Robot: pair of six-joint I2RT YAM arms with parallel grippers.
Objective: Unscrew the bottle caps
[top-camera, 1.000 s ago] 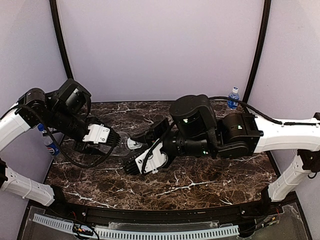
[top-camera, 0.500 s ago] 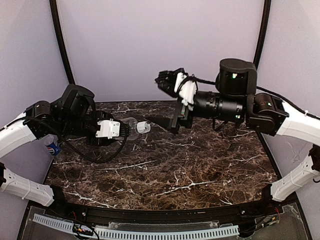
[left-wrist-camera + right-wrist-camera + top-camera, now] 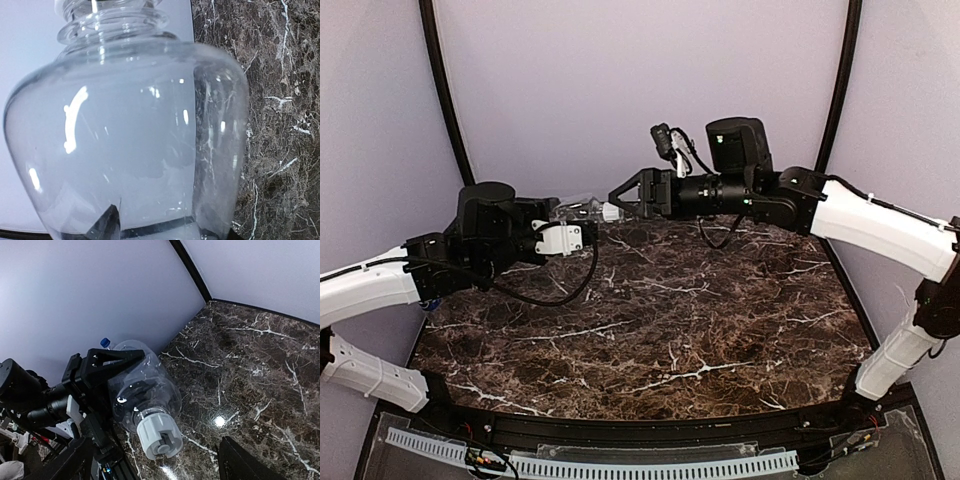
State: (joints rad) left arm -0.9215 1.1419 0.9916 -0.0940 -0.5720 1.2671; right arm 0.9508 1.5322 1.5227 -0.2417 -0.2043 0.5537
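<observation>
Currently: clear unlabelled bottle (image 3: 145, 385), held level above the tabletop (image 3: 670, 330), body clenched in the left gripper (image 3: 568, 218) fingers; no liquid visible inside. Its white cap (image 3: 159, 437) is on, facing the right gripper (image 3: 620, 205), whose fingers are spread, apparently not touching. Step: approach to cap. Next, likely: close, twist.

1. Tabletop (image 3: 670, 330): dark brown marble-patterned slab, white veining, glossy.
2. Blue bottle cap (image 3: 104, 342): visible by the tabletop's wall-side edge; the bottle beneath it is hidden.
3. Black cable (image 3: 555, 297): loops low over the tabletop; contact unclear.
</observation>
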